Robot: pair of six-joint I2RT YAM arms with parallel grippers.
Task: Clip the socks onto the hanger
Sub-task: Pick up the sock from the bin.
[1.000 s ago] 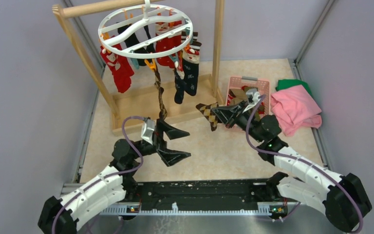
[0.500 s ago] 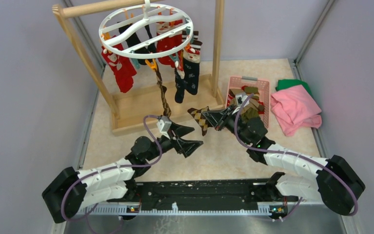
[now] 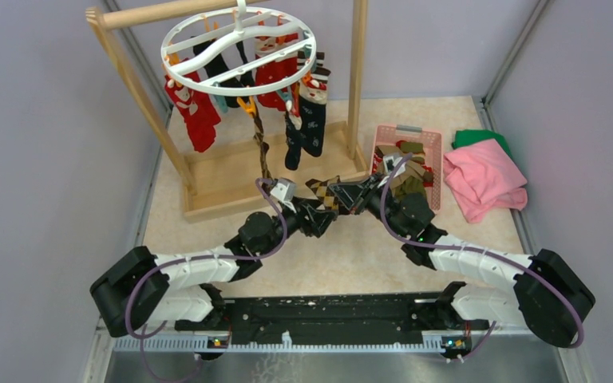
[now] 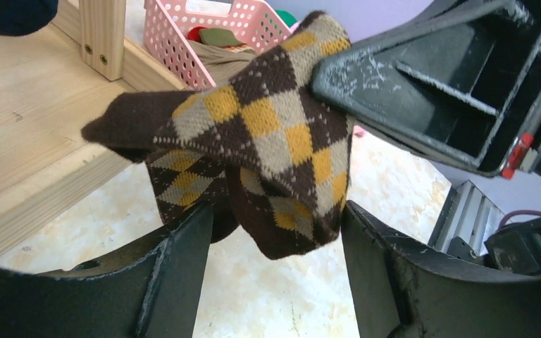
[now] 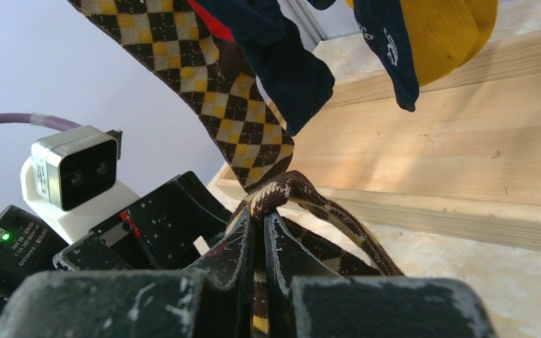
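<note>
The white round hanger [image 3: 239,49] hangs from the wooden rack with red, black and navy socks [image 3: 198,112] clipped to it and one long brown argyle sock [image 3: 264,148] dangling. My right gripper [image 3: 345,194] is shut on a second brown argyle sock [image 3: 319,189], its fold pinched between the jaws in the right wrist view [image 5: 282,191]. My left gripper [image 3: 313,214] is open. In the left wrist view the sock's [image 4: 268,134] loose lower end hangs between its fingers [image 4: 176,274], touching or nearly touching the right one.
The wooden rack base [image 3: 231,171] lies just behind both grippers. A pink basket [image 3: 384,140] with more socks stands at the right. A pink cloth [image 3: 483,179] and a green cloth [image 3: 479,137] lie beyond it. Navy [image 5: 275,49] and mustard [image 5: 451,28] socks hang overhead.
My left arm has swung right and forward until its open jaws straddle the argyle sock. My right gripper has carried that sock left to meet it.
</note>
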